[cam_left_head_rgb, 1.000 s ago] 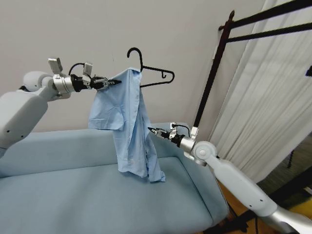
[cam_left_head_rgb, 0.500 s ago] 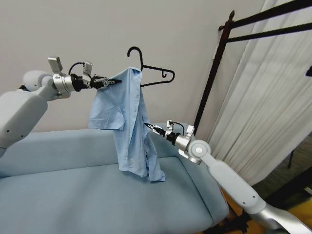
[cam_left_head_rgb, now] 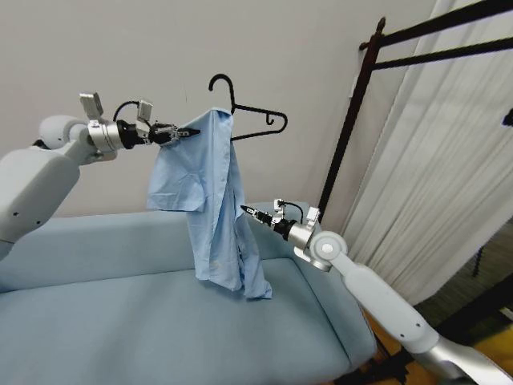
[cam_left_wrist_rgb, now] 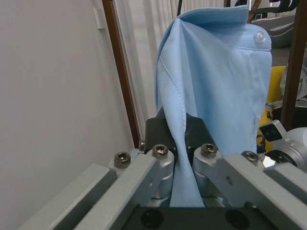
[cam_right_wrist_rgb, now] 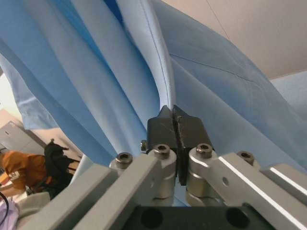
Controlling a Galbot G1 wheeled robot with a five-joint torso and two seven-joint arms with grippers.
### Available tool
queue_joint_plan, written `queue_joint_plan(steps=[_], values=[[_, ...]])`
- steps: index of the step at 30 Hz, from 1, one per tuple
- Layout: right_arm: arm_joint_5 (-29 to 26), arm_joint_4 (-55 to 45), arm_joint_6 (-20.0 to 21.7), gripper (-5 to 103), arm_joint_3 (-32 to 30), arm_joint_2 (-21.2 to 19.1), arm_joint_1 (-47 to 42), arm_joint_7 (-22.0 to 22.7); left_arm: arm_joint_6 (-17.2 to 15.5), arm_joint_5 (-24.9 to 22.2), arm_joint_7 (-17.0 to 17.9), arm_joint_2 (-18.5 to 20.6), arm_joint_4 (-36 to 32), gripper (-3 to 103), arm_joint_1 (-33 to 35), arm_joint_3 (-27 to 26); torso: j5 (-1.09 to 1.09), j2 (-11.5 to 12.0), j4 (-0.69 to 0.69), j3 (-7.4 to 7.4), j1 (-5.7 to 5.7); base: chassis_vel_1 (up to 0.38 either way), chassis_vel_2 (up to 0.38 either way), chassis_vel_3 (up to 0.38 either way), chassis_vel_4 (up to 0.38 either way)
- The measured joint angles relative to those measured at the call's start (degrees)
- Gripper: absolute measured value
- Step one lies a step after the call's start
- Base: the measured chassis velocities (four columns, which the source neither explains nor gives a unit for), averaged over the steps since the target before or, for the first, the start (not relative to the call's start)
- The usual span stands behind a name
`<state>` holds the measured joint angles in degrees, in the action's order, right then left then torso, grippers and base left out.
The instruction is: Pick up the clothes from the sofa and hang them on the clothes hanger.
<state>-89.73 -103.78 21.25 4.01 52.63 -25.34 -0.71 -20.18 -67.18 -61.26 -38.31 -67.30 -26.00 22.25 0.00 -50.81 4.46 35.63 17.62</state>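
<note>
Currently the left gripper [cam_left_head_rgb: 190, 133] is up high over the sofa [cam_left_head_rgb: 120, 321], clenched on a fold of the shirt [cam_left_head_rgb: 212, 200] just below the collar; in the left wrist view the cloth runs straight between the pads. The shirt is draped over one end of the hanger [cam_left_head_rgb: 258, 111] and hangs down in front of the sofa back, hem near the seat. The hanger's other end is bare, and it sits well apart from the rack [cam_left_head_rgb: 353, 112]. The right gripper [cam_left_head_rgb: 245, 210] is lower, at the shirt's front edge, pads pressed together with the tips touching a fold. Can't tell if any cloth is caught there.
</note>
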Motion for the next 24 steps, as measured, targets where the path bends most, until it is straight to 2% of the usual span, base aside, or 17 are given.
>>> queue_joint_plan(steps=[3,5,6,9,12,15,17,18,19,21,23,24], values=[[0.9,-0.1,0.5,13,0.0,-0.4,-0.3,-0.4,0.0,-1.1,0.7,0.0,0.0,3,0.0,0.0,0.00,0.0,0.00,0.00,0.00,0.000,0.000,0.000,0.000],[1.0,-0.2,0.5,13,0.0,-0.4,-0.3,-0.4,0.0,-1.1,0.7,-0.1,0.0,3,0.0,0.0,0.00,0.0,0.00,0.00,0.00,0.000,0.000,0.000,0.000],[1.0,-0.2,0.5,24,0.0,-0.3,-0.3,-0.5,0.0,-1.2,0.9,-0.2,0.0,3,0.0,0.0,0.00,0.0,0.00,0.00,0.00,0.000,0.000,0.000,0.000],[1.0,-0.4,0.5,29,0.0,-0.3,-0.3,-0.5,-0.1,-1.2,1.1,-0.3,0.1,3,0.0,0.0,0.00,0.0,0.00,0.00,0.00,0.000,0.000,0.000,0.000],[1.0,-0.5,0.5,45,0.1,-0.1,-0.3,-0.4,-0.1,-1.2,1.3,-0.5,0.0,3,0.0,0.0,0.00,0.0,0.00,0.00,0.00,0.000,0.000,0.000,0.000],[1.0,-0.4,0.4,50,0.1,0.0,-0.2,-0.4,-0.1,-1.2,1.3,-0.5,0.0,3,0.0,0.0,0.00,0.0,0.00,0.00,0.00,0.000,0.000,0.000,0.000],[1.0,-0.1,0.1,61,0.1,0.1,0.0,-0.4,-0.1,-1.2,1.3,-0.5,-0.1,3,0.0,0.0,0.00,0.0,0.00,0.00,0.00,0.000,0.000,0.000,0.000],[1.0,-0.1,0.1,61,0.1,0.1,0.0,-0.4,-0.1,-1.2,1.3,-0.5,-0.1,3,0.0,0.0,0.00,0.0,0.00,0.00,0.00,0.000,0.000,0.000,0.000],[0.9,0.0,-0.1,66,0.1,0.2,0.1,-0.3,-0.1,-1.2,1.3,-0.5,-0.2,3,0.0,0.0,0.00,0.0,0.00,0.00,0.00,0.000,0.000,0.000,0.000],[0.9,0.3,-0.3,62,0.1,0.4,0.3,-0.2,-0.1,-1.2,1.3,-0.5,-0.3,3,0.1,0.0,0.00,0.0,0.00,0.00,0.00,0.000,0.000,0.000,0.000],[0.9,0.6,-0.5,51,0.0,0.7,0.5,-0.1,-0.1,-1.2,1.3,-0.4,-0.4,3,0.2,0.0,0.00,0.0,0.00,0.00,0.00,0.000,0.000,0.000,0.000],[0.9,0.6,-0.5,51,0.0,0.7,0.5,-0.1,-0.1,-1.2,1.3,-0.4,-0.4,3,0.2,0.0,0.00,0.0,0.00,0.00,0.00,0.000,0.000,0.000,0.000]])
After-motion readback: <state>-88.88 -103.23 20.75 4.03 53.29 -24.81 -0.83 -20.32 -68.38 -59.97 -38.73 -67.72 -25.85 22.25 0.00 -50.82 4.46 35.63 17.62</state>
